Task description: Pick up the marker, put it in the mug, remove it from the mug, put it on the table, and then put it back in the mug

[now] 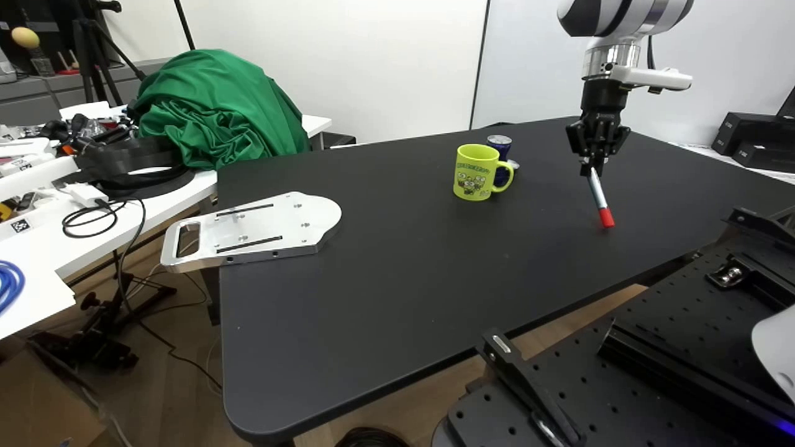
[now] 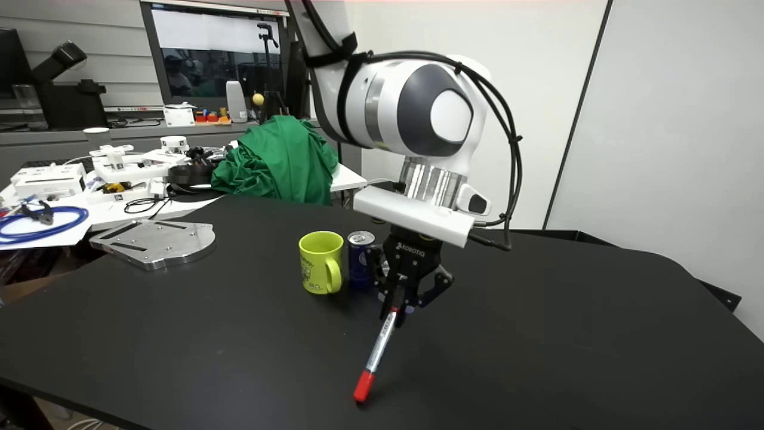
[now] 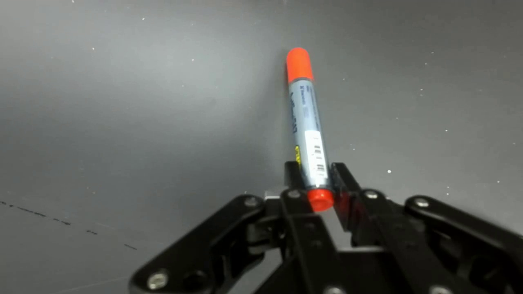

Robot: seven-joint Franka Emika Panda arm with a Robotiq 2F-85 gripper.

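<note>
A matte black tabletop [image 1: 372,267] with rounded corners spreads beneath the smooth white-and-grey Panda arm [image 2: 388,107], whose Robotiq gripper [image 3: 315,175] points downward. A cylindrical yellow-green mug [image 1: 473,177], cartoon-printed, stands upright there. Apart from it, the fingers [image 3: 292,175] pinch one end of a slim, tilted marker [image 3: 308,110], silver-barrelled, red at both ends; whether it touches the tabletop I cannot tell.

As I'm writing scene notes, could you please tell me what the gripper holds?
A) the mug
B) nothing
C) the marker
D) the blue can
C: the wrist view shows the marker pinched in the gripper, while the mug stands apart on the table.
</note>
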